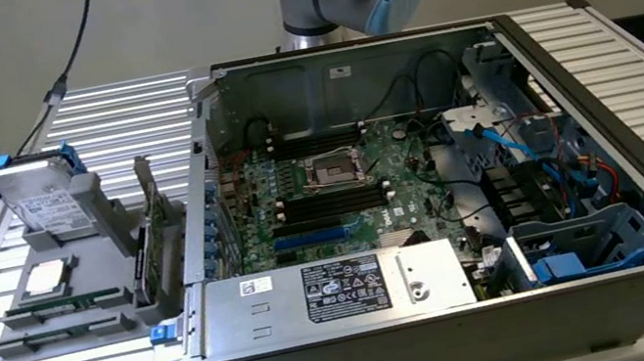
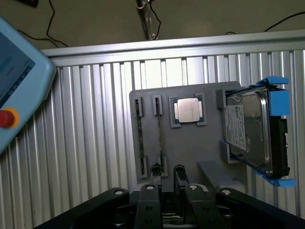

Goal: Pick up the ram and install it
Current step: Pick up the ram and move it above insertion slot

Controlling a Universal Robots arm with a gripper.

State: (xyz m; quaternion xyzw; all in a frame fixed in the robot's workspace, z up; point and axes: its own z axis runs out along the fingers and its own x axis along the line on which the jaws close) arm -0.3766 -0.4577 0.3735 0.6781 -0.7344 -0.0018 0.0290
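- Step in hand: reaching for the ram, pick not yet made, nothing lifted
- Black two-finger claw (image 2: 167, 171) hovers over the near end of the flat grey plastic parts tray (image 2: 190, 143); fingers (image 2: 155, 170) spread a little, bare tray showing in the gap, pinching nothing
- The ram (image 2: 160, 133), a long narrow green circuit-board stick, stands on edge in a tray slot with grey clips at both ends; its near end is just beside one claw finger, not clearly between the two
- Second thin stick (image 2: 138, 131) stands in the parallel slot just beside it, clear of the claw
- The tray also holds a square silver processor chip (image 2: 187, 109) in a recess and a silver hard drive with blue plastic rails (image 2: 252, 136) propped upright
- Tray sits on the ribbed aluminium tabletop (image 2: 95, 143); pale blue handheld pendant with red button (image 2: 14, 81) is close to the camera, off the tray
- In the exterior view, the open black computer tower case (image 1: 459, 355) lies on its side toward the exterior view's right of the tray; black memory slots (image 1: 326, 202) on its green board, cannot tell if any is filled
- Judgement: a grasp calls for the claw centred so the stick's thin edge sits between both fingers, clear of the neighbour stick and the clips
- Judgement: the lift wants to go straight up out of the slot, or the board may bind or flex
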